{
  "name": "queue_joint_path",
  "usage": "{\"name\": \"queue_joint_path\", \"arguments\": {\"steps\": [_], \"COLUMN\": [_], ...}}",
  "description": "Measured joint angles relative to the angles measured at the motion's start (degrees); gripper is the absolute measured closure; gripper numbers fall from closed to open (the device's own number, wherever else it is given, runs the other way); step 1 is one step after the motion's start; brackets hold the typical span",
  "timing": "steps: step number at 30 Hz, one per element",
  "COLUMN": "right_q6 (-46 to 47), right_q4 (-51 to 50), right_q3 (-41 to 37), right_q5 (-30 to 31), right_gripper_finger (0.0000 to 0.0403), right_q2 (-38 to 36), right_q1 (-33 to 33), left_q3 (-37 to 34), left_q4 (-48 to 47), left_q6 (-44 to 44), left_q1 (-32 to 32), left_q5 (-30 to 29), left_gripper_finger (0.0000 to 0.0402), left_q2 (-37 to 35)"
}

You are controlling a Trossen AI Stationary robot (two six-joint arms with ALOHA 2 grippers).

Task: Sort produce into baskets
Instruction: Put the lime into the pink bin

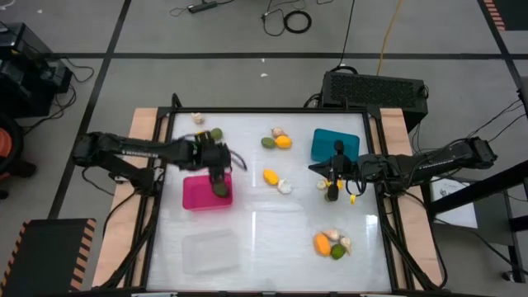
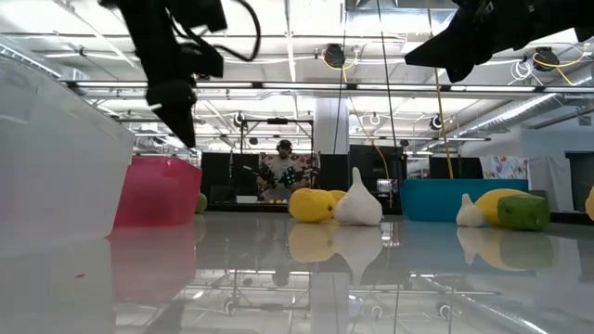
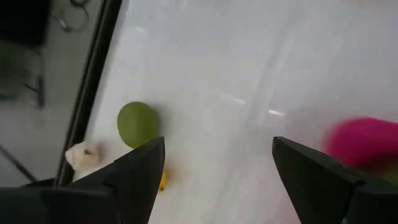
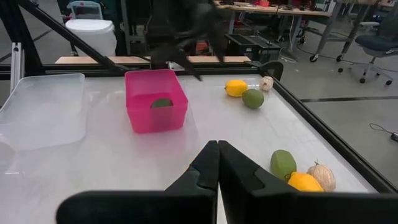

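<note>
Now left end effector (image 1: 216, 172) open above pink basket (image 1: 196, 195).

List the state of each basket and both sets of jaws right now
pink basket: upright, one green fruit inside
teal basket: upright, contents not visible
clear basket: upright, appears empty
left gripper: above the pink basket, jaws open, holding nothing
right gripper: beside the teal basket, jaws shut, nothing seen between them
</note>
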Motion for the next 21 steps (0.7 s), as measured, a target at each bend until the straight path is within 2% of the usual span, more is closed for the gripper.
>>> {"name": "queue_joint_path", "arguments": {"steps": [5, 11, 15, 21], "right_q6": [0.0, -1.6, -2.4, -2.2], "right_q4": [0.0, 0.0, 0.0, 0.0], "right_q3": [0.0, 0.0, 0.0, 0.0], "right_q5": [0.0, 0.0, 0.0, 0.0], "right_gripper_finger": [0.0403, 0.0403, 0.0403, 0.0403], "right_q2": [0.0, 0.0, 0.0, 1.2], "right_q1": [0.0, -0.1, -1.0, -2.9], "left_q3": [0.0, 0.0, 0.0, 0.0], "left_q4": [5.2, 8.1, 9.1, 12.0], "left_q6": [7.9, 10.5, 13.6, 16.6], "left_q1": [16.9, 34.6, 39.1, 39.4], "left_q5": [12.5, 22.8, 28.8, 27.9], "left_gripper_finger": [0.0097, 0.0097, 0.0097, 0.0097], "left_q2": [1.0, 4.8, 8.5, 13.5]}}
